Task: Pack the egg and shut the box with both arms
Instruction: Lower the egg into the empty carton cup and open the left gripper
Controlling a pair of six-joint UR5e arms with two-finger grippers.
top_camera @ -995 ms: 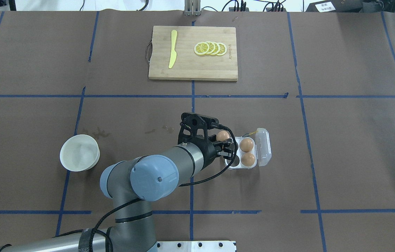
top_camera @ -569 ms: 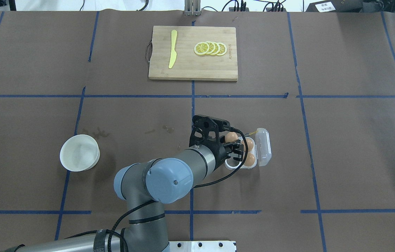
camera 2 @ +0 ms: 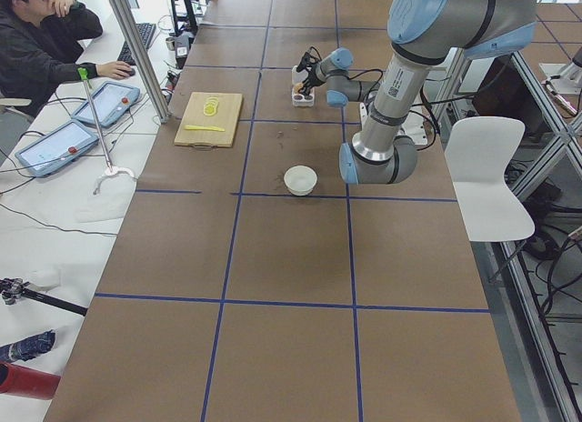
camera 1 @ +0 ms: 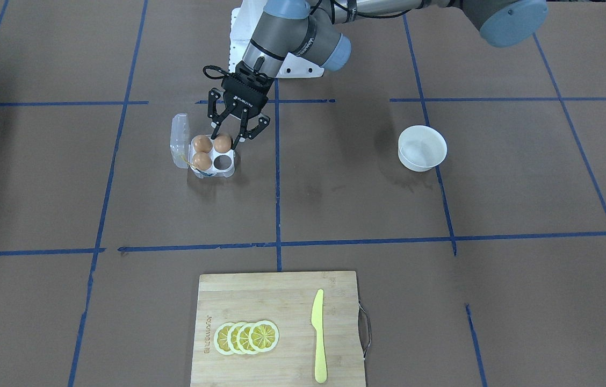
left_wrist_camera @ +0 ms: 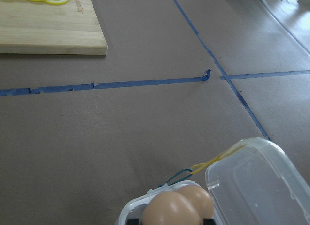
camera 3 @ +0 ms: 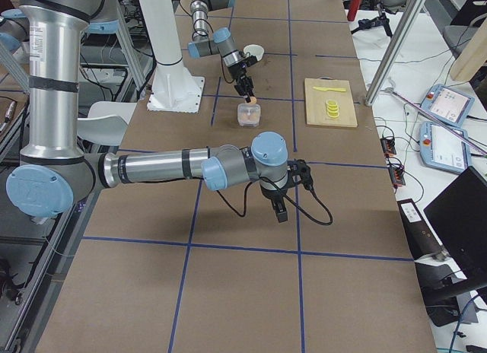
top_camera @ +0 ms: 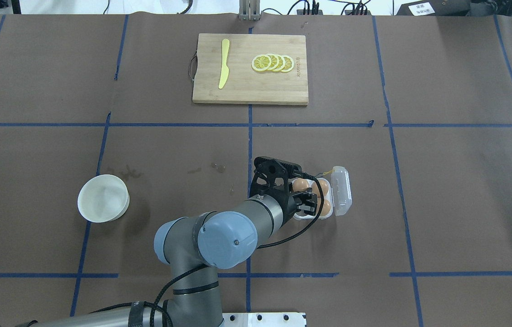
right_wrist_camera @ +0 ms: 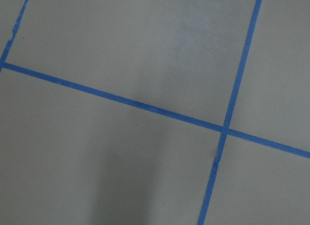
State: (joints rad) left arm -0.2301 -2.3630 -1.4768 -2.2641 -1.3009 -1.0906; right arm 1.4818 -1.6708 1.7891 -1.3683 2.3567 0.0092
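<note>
The clear box [camera 1: 211,171] lies open on the table, its lid [camera 1: 179,133] folded out flat on the side away from my left arm. Two brown eggs [camera 1: 202,144] [camera 1: 202,160] sit in the cups beside the lid. My left gripper [camera 1: 223,143] points down over the box and is shut on a third egg [top_camera: 300,184], which is just above a cup. That egg fills the bottom of the left wrist view [left_wrist_camera: 169,210]. Two cups are empty. My right gripper [camera 3: 280,207] hovers over bare table far from the box. It is open.
A white bowl [top_camera: 103,198] stands to the left of my left arm. A wooden cutting board [top_camera: 242,91] with lemon slices [top_camera: 273,63] and a yellow knife [top_camera: 224,63] lies at the far side. An operator [camera 2: 41,45] sits beyond the table.
My left gripper has moved right with the egg, from beside the box to over it. The egg is now just above a cup next to the other two.
</note>
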